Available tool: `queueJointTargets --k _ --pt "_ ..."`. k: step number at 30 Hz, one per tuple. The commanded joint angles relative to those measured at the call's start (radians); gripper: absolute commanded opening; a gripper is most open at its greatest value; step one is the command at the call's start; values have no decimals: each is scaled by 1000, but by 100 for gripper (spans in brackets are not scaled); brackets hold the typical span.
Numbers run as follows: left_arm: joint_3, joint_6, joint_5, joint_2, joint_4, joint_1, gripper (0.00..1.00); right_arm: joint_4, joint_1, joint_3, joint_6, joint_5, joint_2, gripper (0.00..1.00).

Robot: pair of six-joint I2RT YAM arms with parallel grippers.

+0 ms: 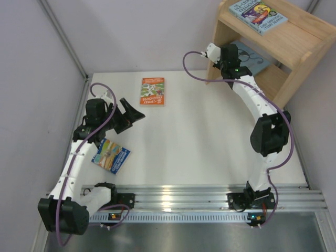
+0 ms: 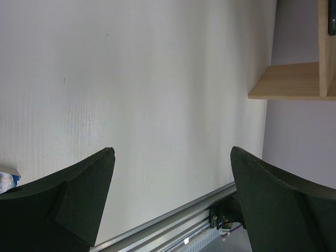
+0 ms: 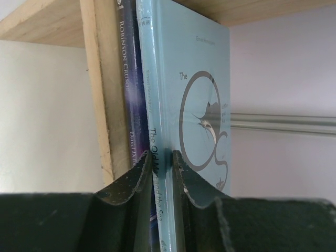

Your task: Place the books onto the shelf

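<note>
1. The right jaws are clenched on the spine edge of the light-blue book (image 3: 194, 63), which stands upright in the lower tier of the shelf (image 1: 294, 42) at the far right.
2. Seen from the right wrist, the dark purple book (image 3: 131, 79) also stands upright. It is squeezed between the light-blue book and the shelf's wooden upright.
3. An illustrated blue book (image 1: 258, 14) lies flat on the shelf's top tier.
4. The orange book (image 1: 152, 91) lies flat on the tabletop (image 1: 210, 142), toward the far side and left of centre, well apart from the shelf.
5. A second illustrated book (image 1: 111, 156) lies on the near left of the tabletop, partly hidden under the left arm (image 1: 79, 157).
6. The left jaws are released and spread wide, grasping nothing. They hang over bare tabletop between the orange book and the second illustrated book.
</note>
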Motion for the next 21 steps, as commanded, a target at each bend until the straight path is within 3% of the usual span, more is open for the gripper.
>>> queueJointTargets --k 1,21 --pt "40 -3 -18 -1 16 -9 96 79 -22 -5 8 -18 -7 16" --pt "38 3 -35 30 39 -32 96 82 2 40 -4 -30 40 17"
